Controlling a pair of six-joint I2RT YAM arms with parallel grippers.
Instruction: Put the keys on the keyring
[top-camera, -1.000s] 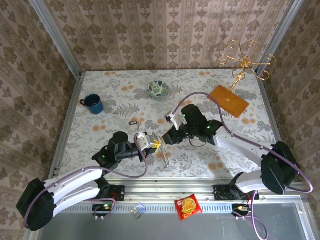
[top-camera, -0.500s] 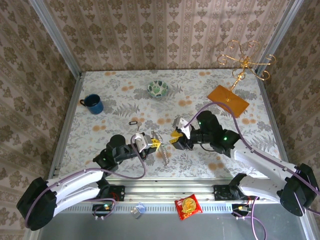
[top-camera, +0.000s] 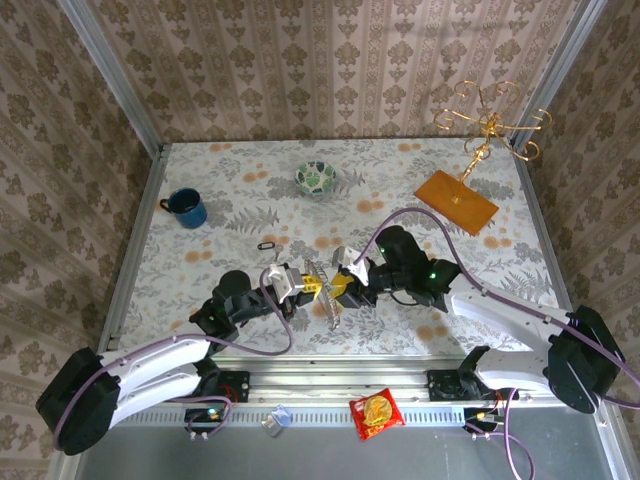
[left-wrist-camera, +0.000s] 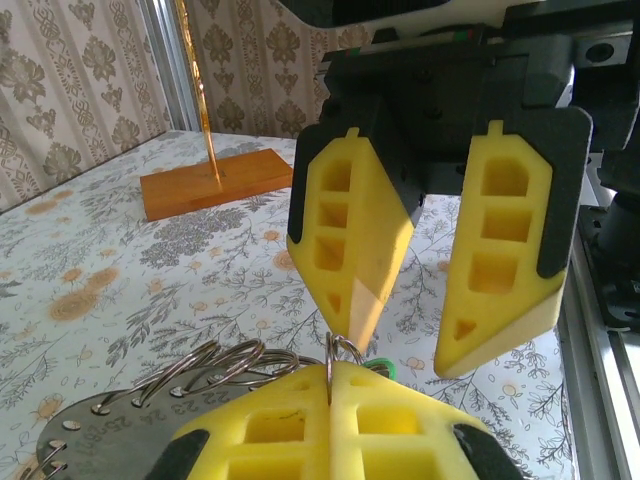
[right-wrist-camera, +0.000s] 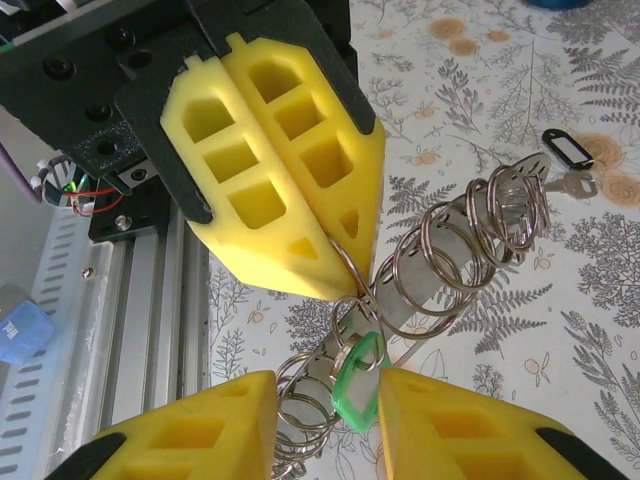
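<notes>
Fingers on the right arm, part open, are back astride the green plastic-headed key; left fingers stay pinched on a silvery steel ring, so threading looks set to resume.

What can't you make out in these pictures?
Green key, right wrist view: blade hidden by rings.
Strip, left wrist view: near end cut off by bottom edge.
Top view: keys too small, partly under left gripper and right gripper.
</notes>
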